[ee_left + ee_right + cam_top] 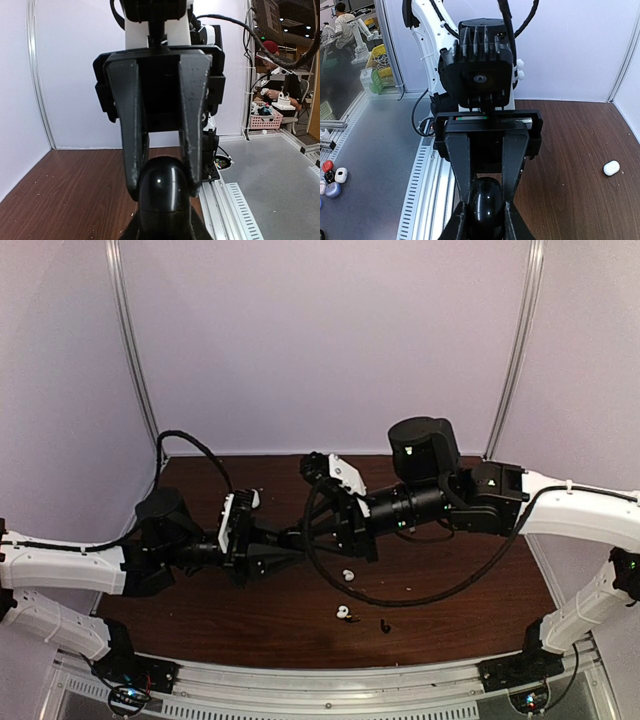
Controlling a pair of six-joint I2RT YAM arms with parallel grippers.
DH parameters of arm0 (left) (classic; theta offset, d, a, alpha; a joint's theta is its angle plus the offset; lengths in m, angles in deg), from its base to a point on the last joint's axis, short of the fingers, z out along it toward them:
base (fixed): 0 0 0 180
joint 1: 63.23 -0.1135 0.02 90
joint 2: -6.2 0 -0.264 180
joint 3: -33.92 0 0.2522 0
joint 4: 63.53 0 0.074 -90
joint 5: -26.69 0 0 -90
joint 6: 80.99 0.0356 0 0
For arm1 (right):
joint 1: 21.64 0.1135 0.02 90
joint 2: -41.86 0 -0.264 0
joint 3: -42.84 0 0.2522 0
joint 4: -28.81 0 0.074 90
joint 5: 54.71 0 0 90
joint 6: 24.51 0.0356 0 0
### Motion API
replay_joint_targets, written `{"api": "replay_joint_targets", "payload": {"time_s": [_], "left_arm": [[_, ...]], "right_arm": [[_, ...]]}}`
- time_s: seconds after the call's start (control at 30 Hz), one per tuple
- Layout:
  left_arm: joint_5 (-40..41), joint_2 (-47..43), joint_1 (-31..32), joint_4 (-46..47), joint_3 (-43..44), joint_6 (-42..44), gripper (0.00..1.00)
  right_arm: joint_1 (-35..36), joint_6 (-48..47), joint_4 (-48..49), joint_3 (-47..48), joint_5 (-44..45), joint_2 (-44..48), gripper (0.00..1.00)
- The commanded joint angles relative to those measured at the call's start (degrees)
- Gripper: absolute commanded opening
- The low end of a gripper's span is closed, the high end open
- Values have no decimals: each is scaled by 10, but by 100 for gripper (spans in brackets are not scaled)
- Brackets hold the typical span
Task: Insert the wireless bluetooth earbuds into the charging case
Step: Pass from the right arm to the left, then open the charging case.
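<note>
A glossy black charging case (161, 195) sits between the tips of my left gripper (162, 186), which is shut on it. My right gripper (486, 204) is shut on the same case (486, 197) from the opposite side. A seam runs across the case and its lid looks closed. In the top view the two grippers, left (283, 540) and right (312, 537), meet over the middle of the table, hiding the case. Two white earbuds (348, 576) (343, 613) and two black ones (385, 626) lie loose on the wood in front of the grippers.
The brown wooden table (470, 615) is walled in white on three sides. A metal rail (330, 685) runs along its near edge. The right arm's black cable (440, 592) hangs in the air above the table. A small white pebble-shaped object (611, 167) lies apart on the table.
</note>
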Motion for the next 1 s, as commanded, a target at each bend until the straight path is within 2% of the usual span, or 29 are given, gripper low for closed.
{"api": "replay_joint_targets", "payload": {"time_s": [0.0,0.1,0.2,0.3,0.63,0.97], "left_arm": [[4,3,1,11,18,9,19],[5,1,1,12,17,10,13],[1,0,1,17,16,12,9],[-8,0,0,20,16,15,8],[-48,-10,1,23,11,37,6],[-44,-12,1,34,5,37,5]], "right_arm": [[3,-1,1,19,6,5,14],[3,0,2,18,9,7,23],[3,3,5,16,13,8,44],[3,5,6,15,17,9,52],[-28,32,25,9,26,15,52],[-47,46,38,6,61,14,51]]}}
